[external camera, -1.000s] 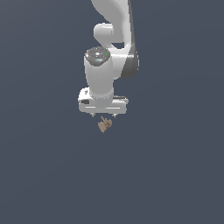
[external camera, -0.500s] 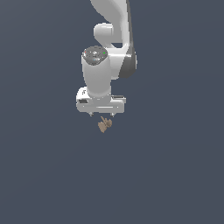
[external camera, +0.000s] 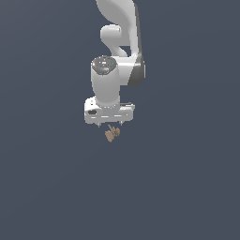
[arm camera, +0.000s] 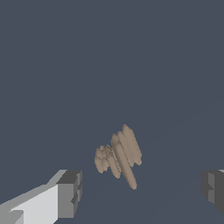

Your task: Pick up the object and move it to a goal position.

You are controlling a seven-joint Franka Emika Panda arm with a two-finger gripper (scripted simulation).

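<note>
One white pincer [external camera: 109, 124], pointing straight down, fingers spread wide apart and gripping nothing. Seen from the wrist, two grey fingertips [arm camera: 69, 194] well apart at opposite edges, with open space between. Lying in that gap, touching neither finger: the object [arm camera: 119, 156], a small tan-brown lump of ridged, blocky lobes. From the exterior view, same object [external camera: 112, 134] just below the white hand, slightly toward the exterior view's right of its middle, far smaller than the hand. Resting on the plain dark blue-grey counter [external camera: 56, 187], though contact hard to confirm against the even colour.

Compared with a second ago and half a second ago: almost no change. Arm, hand and object in nearly the same place across all three exterior pictures. At most a very slight settling of the hand, too small to be sure of.

Meaning for the task, as a judgement: approach apparently not yet finished, hand lined up over the object, grasp not yet made. Likely next need: lowering the hand further, then closing the fingers on the lump. Risk: irregular shape slipping or twisting out between flat pads. No goal marker visible in either view.
</note>
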